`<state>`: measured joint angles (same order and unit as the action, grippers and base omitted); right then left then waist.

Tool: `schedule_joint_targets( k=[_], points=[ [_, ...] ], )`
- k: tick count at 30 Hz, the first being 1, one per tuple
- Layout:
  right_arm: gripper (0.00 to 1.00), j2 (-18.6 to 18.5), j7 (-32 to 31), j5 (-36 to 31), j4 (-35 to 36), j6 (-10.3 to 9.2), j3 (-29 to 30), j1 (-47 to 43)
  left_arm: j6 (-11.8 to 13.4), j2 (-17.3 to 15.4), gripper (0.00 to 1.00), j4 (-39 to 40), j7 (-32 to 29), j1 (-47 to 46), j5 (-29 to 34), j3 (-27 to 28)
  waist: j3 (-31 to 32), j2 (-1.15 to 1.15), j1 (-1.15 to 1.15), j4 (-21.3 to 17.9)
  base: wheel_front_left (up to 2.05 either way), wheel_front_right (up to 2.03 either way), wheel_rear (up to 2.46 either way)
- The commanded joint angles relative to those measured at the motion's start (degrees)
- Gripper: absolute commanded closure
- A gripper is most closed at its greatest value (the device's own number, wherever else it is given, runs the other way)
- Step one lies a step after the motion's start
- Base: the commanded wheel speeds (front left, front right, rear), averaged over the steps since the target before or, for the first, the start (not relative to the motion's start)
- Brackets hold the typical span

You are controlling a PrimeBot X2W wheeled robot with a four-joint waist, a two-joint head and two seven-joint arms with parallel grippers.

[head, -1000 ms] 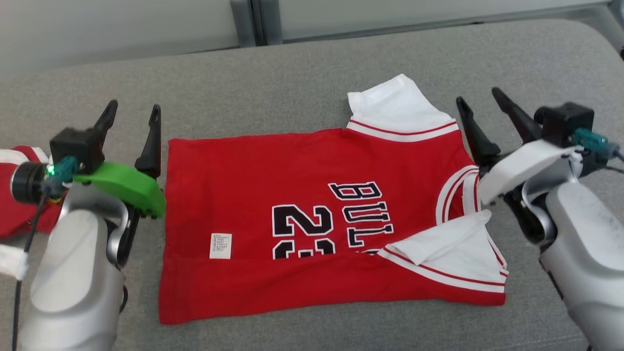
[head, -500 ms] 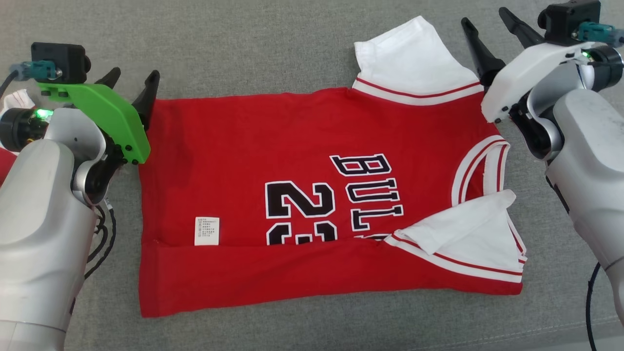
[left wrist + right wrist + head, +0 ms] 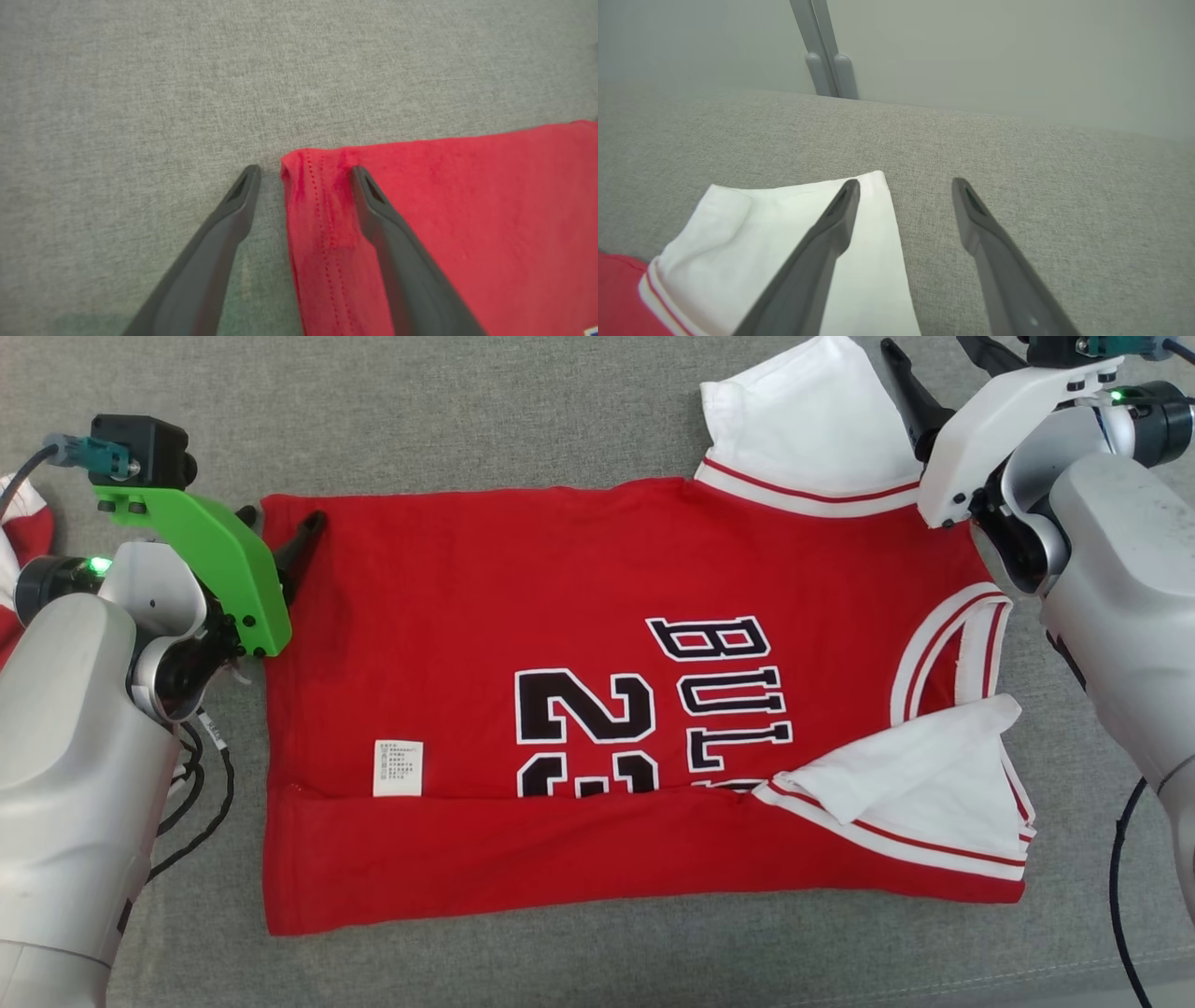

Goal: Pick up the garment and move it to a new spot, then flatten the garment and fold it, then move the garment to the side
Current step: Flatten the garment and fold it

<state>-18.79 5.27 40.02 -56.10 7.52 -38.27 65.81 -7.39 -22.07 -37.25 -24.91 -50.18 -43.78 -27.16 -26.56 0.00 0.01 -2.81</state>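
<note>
Presently the jersey [image 3: 597, 644] lies spread flat on the grey cushion [image 3: 523, 420], print uppermost, with its neck toward the robot's right and its hem toward the left. The near long edge is folded up over the body in a band. A white label [image 3: 399, 767] sits just above that fold. The far sleeve [image 3: 808, 420] sticks out flat beyond the red body. The near sleeve [image 3: 924, 775] is turned in over the chest.

The left gripper [image 3: 280, 523] is at the far hem corner, released, its fingers spread and holding nothing. In the left wrist view they straddle the corner: one finger [image 3: 224, 224] lies over bare cushion just beside the hem, and the other lies over the red cloth. Contact with the cloth cannot be confirmed.

The right gripper [image 3: 924, 343] is at the far sleeve, likewise spread and grasping nothing. In the right wrist view one finger lies over the sleeve's outer edge and the other over bare cushion. A pale wall [image 3: 1017, 56] stands behind the cushion.

A second red-and-white garment [image 3: 23, 523] shows at the left margin of the head view, apart from the jersey.
</note>
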Motion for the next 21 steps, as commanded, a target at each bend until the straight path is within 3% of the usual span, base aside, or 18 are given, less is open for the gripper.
schedule_joint_targets(
  k=[1,6,7,8,9,21],
  points=[
    [0.0,-0.08,0.46,0.81,-0.71,-0.07,-0.63,1.15,-0.14,-0.09,0.0,-0.57,-0.23,-0.07,-0.71,-0.31,-0.49,0.0,-0.01,0.28,0.0,0.0,0.0],
    [0.0,0.0,-0.04,2.01,-2.95,-0.07,-3.31,3.24,-0.12,1.38,0.0,-2.09,-0.04,-0.63,-1.32,-0.71,-1.92,0.0,-0.01,0.94,0.0,0.0,0.0],
    [0.0,0.04,-0.21,2.29,-3.31,-0.07,-3.79,3.61,-0.12,1.56,0.45,-2.17,-0.17,-0.83,-1.21,-1.0,-2.1,0.0,-0.01,1.08,0.0,0.0,0.0],
    [0.0,0.01,-0.67,2.47,-3.77,-0.07,-4.38,4.08,-0.13,1.78,0.81,-2.2,-0.02,-1.03,-1.21,-1.29,-2.33,0.0,-0.01,1.33,0.0,0.0,0.0],
    [0.0,-0.18,-1.18,2.82,-4.39,-0.07,-4.86,4.59,-0.13,2.03,1.0,-2.12,0.19,-1.19,-1.32,-1.63,-2.48,0.0,-0.01,1.63,0.0,0.0,0.0],
    [0.0,-1.65,-5.95,5.27,-8.79,-0.07,-9.45,9.08,-0.13,3.13,1.0,3.0,4.37,-3.67,-1.02,-5.34,-4.0,0.0,-0.01,6.35,0.0,0.0,0.0]
  ],
)
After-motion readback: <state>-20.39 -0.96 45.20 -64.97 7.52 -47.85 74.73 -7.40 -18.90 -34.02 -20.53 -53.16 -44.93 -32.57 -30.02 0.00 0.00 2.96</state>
